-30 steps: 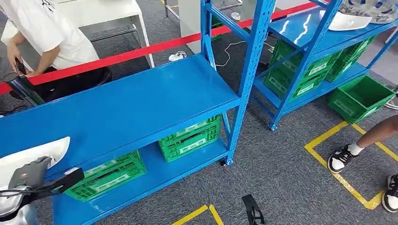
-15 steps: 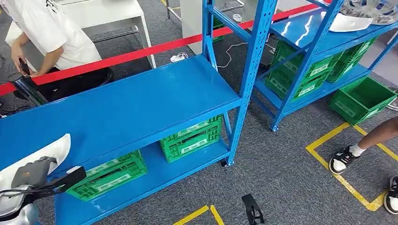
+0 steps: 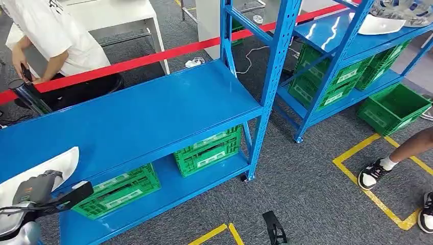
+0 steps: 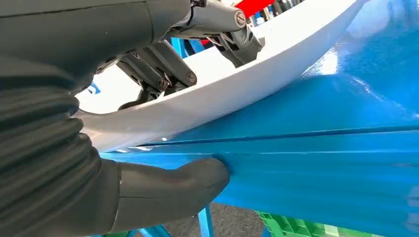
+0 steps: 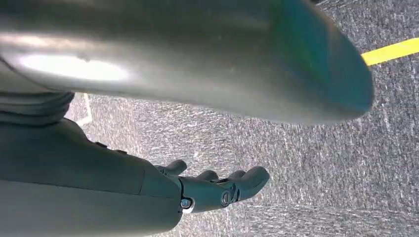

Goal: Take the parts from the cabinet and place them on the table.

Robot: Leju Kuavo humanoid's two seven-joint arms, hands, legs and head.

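Note:
A white curved part (image 3: pixel 38 168) lies at the near left end of the blue shelf (image 3: pixel 153 112). My left hand (image 3: pixel 34 188) grips its rim. In the left wrist view the dark fingers (image 4: pixel 163 64) reach over the edge of the white part (image 4: pixel 257 84), and the thumb (image 4: pixel 178 185) lies below it against the shelf's front lip. A second white part (image 3: pixel 380 23) rests on the top shelf of the far rack at the right. My right hand (image 5: pixel 217 190) hangs over the grey carpet, fingers loosely out, holding nothing.
Green crates (image 3: pixel 207 150) stand on the lower shelf, and more sit in the far rack (image 3: pixel 332 76) and on the floor (image 3: pixel 393 107). A person in a white shirt (image 3: pixel 51 30) bends behind the red tape. Another person's legs and shoes (image 3: pixel 373 171) stand by the yellow floor lines.
The whole picture has shifted very slightly. My left hand and the white part stay at the shelf's near left end, nudged a touch to the right.

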